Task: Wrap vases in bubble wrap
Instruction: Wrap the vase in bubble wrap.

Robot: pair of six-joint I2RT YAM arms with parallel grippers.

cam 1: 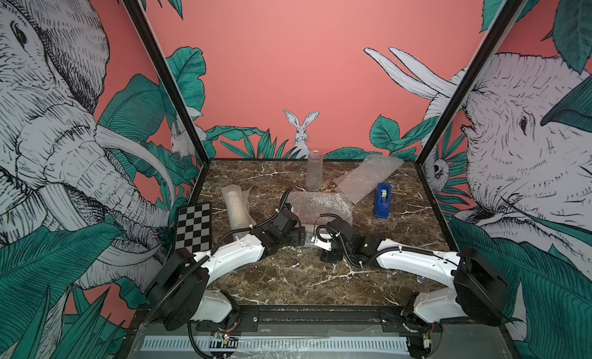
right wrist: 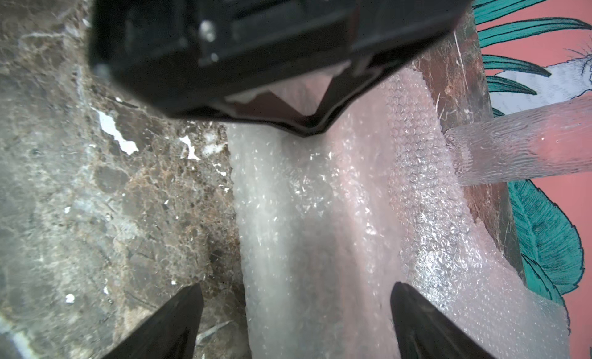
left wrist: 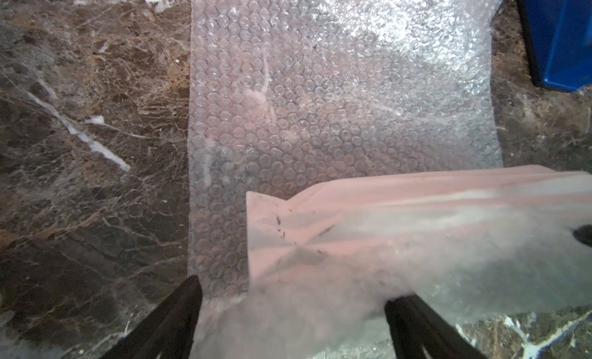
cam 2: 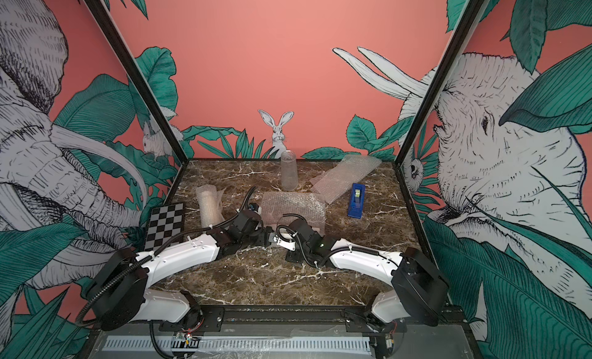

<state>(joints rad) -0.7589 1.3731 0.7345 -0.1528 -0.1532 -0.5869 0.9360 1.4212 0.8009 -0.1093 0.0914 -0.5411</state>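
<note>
A white ribbed vase lies on its side along the near edge of a bubble wrap sheet in the middle of the table. In the right wrist view bubble wrap covers this vase. My left gripper is open, its fingers on either side of the vase's hazy near end. My right gripper is open too, straddling the other end and facing the left gripper. In both top views the two grippers meet over the sheet and hide most of this vase. A clear glass vase stands at the back. A vase rolled in wrap lies at the left.
A blue tape dispenser stands right of the middle sheet. Another bubble wrap sheet lies at the back right. A checkerboard card lies near the table's left edge. Printed walls close in the marble table on three sides.
</note>
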